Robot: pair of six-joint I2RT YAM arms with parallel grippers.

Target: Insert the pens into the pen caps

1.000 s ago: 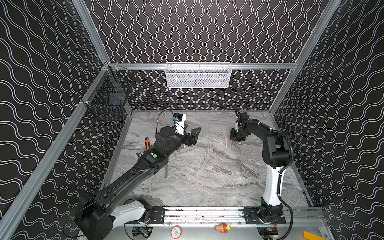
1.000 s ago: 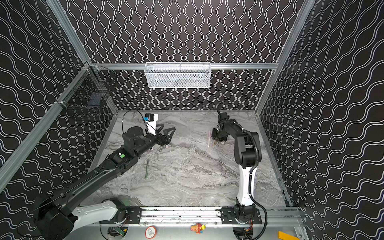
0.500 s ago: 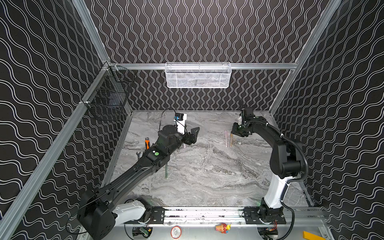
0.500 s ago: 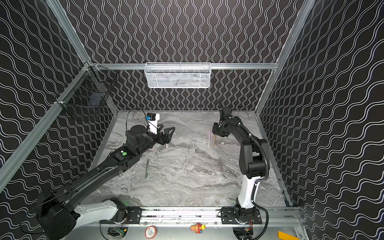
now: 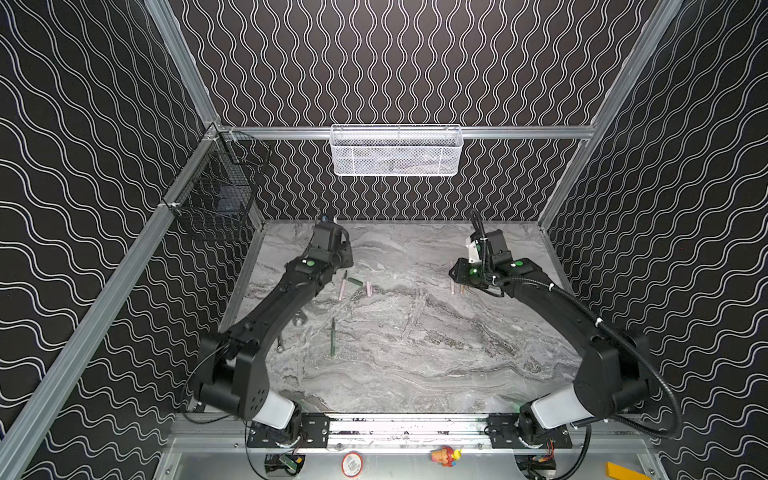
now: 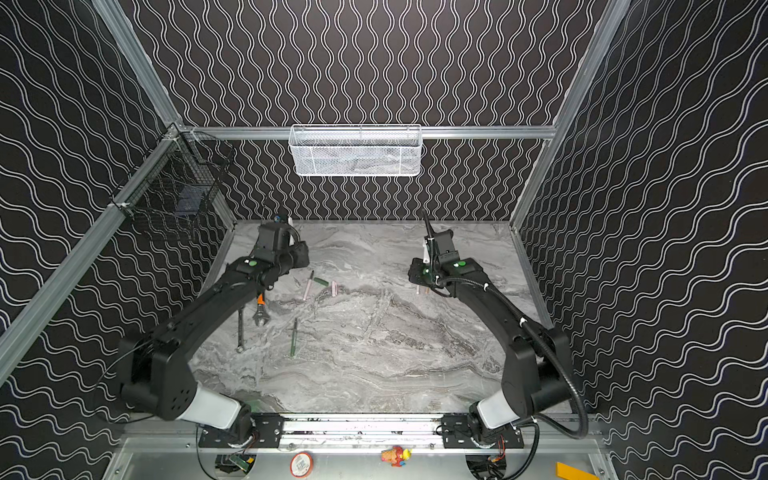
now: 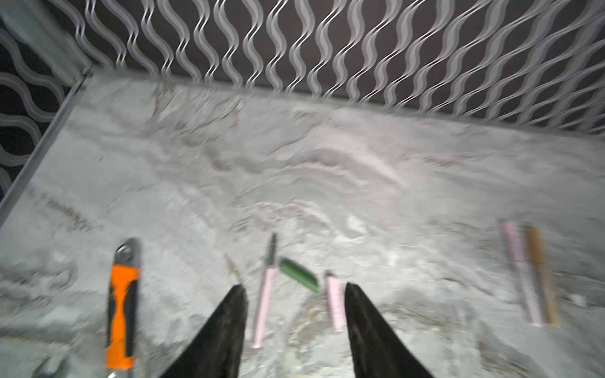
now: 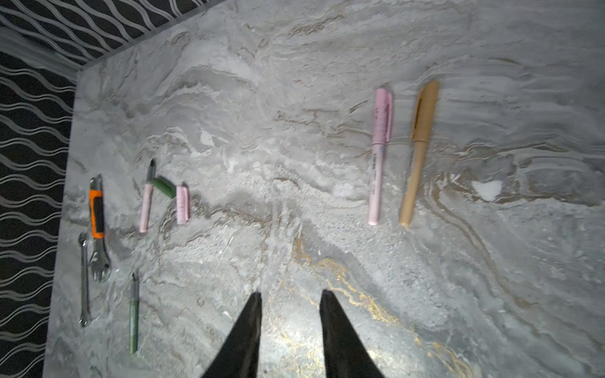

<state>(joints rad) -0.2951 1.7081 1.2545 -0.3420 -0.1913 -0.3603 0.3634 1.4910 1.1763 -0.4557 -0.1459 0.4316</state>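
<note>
On the far left of the table [image 5: 415,365] we see an uncapped pale pink pen [image 8: 146,203], a dark green cap [image 8: 163,187] and a pale pink cap [image 8: 182,204] lying close together, the green cap between the other two. The dark green pen [image 8: 133,314] lies uncapped nearer to us, apart from them. On the far right a capped pink pen [image 8: 378,153] and a capped tan pen [image 8: 417,153] lie side by side. Our left fingers [image 7: 229,327] are spread and empty above the left group. Our right fingers [image 8: 340,337] stand apart too, holding nothing, close by the capped pair. An orange-handled tool [image 8: 97,212] lies by the left wall.
</note>
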